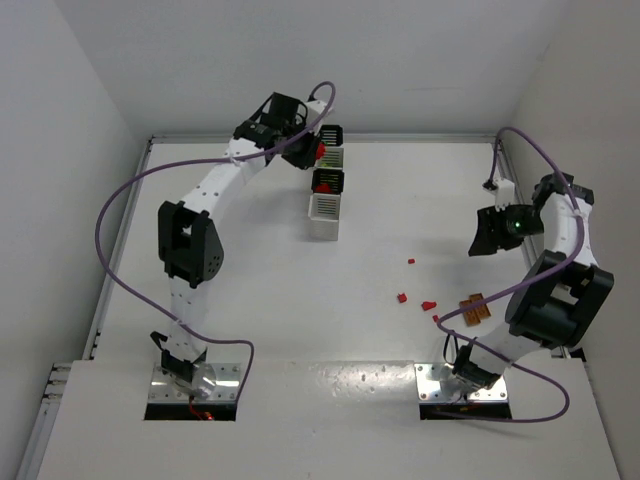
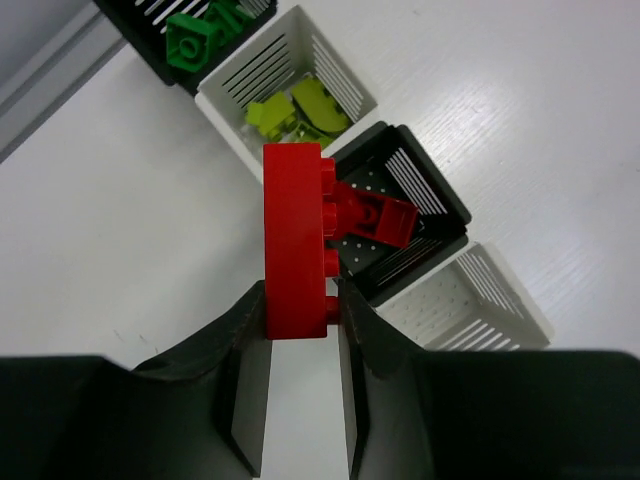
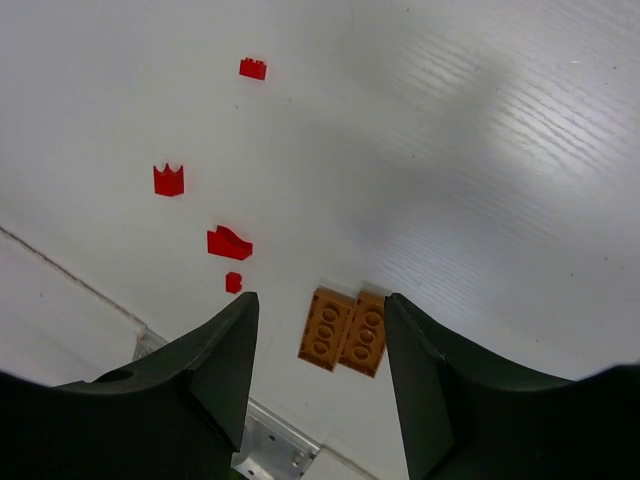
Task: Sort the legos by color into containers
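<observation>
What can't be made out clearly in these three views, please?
Top view: the left gripper hides the far end of the container row; the loose red legos are too small to tell shapes.
Left wrist view: the red brick covers part of the black bin behind it; the green-filled bin is cut by the top edge; the gripper's body hides part of the white bin.

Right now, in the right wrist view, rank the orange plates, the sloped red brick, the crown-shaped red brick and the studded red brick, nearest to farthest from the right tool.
1. orange plates, framed by the fingers of the right tool.
2. sloped red brick, just left.
3. crown-shaped red brick, farther left.
4. studded red brick, top of view.
</observation>
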